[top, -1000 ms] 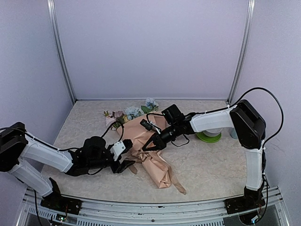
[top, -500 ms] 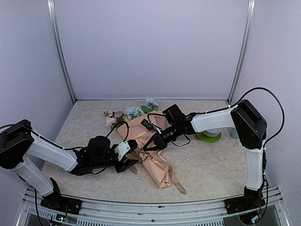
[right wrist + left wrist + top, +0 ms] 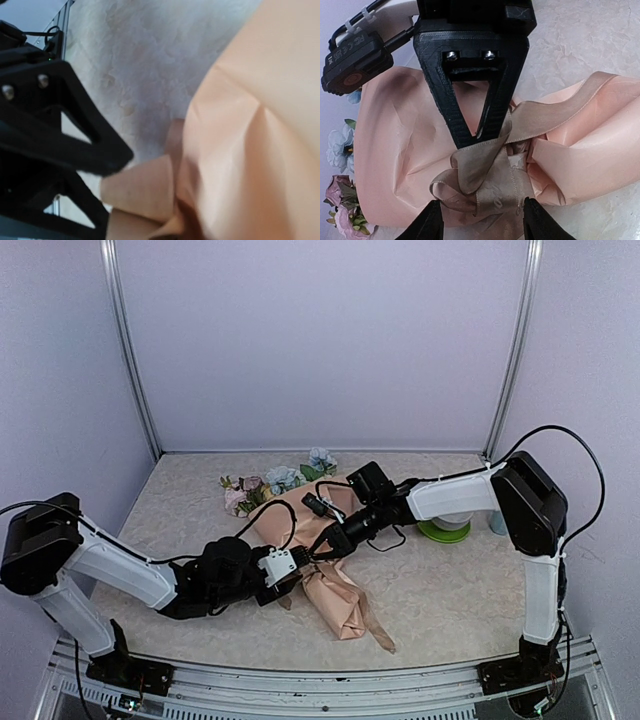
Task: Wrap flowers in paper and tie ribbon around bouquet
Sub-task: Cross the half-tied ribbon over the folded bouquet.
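bouquet [image 3: 322, 575]: lies at table [image 3: 450, 580] centre, tail toward near edge
ribbon [image 3: 485, 175]: soft, likely slippery, circles paper [image 3: 395, 150] waist; grip a loose tail
right gripper [image 3: 481, 134]: narrow, ribbon loose between fingers
left gripper [image 3: 480, 221]: half-wide, straddling knot

The pale marbled table [image 3: 470, 590] carries the bouquet [image 3: 300, 515] lying slantwise at mid-frame, blooms toward the upper left and pointed tail toward lower centre, one end of the ribbon [image 3: 485, 185] trailing onto the surface, and a green disc [image 3: 443, 531] at right.

High rear camera; wrist cameras hug the bouquet [image 3: 335, 600].
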`<state>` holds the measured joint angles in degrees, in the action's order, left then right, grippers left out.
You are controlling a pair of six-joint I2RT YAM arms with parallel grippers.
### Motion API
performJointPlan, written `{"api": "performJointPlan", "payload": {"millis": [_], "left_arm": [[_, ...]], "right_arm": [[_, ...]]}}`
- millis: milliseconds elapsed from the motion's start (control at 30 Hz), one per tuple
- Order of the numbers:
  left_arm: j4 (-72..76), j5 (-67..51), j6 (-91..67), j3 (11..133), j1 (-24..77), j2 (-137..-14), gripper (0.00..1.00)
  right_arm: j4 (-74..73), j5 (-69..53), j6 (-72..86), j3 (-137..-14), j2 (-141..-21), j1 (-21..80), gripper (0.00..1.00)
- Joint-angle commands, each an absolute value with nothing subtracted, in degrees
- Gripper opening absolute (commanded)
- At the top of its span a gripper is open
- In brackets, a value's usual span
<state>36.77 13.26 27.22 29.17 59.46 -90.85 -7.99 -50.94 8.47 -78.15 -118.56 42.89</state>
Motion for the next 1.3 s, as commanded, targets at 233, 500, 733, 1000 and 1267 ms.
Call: {"api": "performJointPlan", "payload": {"millis": [233,500,733,1000,1267], "left_arm": [[29.3,10.1,20.5,25.1,58.8,-79.6,0.61],[34.2,16.0,29.4,30.0,61.7,-85.3,0.61],[41.5,23.5,33.5,34.1,61.8,-95.4,0.57],[45.9,28.2,32.8,35.4,62.5,-98.9,0.56],[49.0,31.7,31.8,36.2,63.0,-102.6,0.56]], "right_arm": [[-9.6,-50.7,8.0,-78.9,-117.1,41.8,0.16],[-11.9,-49.4,6.5,-78.0,-115.7,41.5,0.26],[-13.4,-50.4,4.9,-76.6,-114.2,41.5,0.29],[-17.6,-48.1,1.9,-77.0,-114.8,41.5,0.22],[-19.6,-47.8,1.1,-76.3,-113.8,41.5,0.24]]}}
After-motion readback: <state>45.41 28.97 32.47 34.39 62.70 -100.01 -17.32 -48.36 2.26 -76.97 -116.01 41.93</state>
